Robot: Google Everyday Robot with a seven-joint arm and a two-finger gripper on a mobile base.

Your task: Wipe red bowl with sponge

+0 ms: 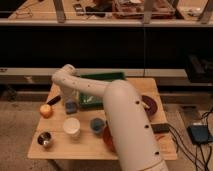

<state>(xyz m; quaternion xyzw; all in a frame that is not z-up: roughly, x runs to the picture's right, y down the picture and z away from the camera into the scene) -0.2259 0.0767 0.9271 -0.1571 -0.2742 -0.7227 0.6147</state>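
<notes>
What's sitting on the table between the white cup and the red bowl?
A small blue cup, as the camera view shows. The gripper is farther back, right at the sponge.

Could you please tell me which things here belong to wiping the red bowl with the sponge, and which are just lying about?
For the job: red bowl, largely hidden behind the arm; sponge; gripper, down at the sponge.

Lying about: white cup, blue cup, steel cup, orange fruit, purple bowl, green tray.
</notes>
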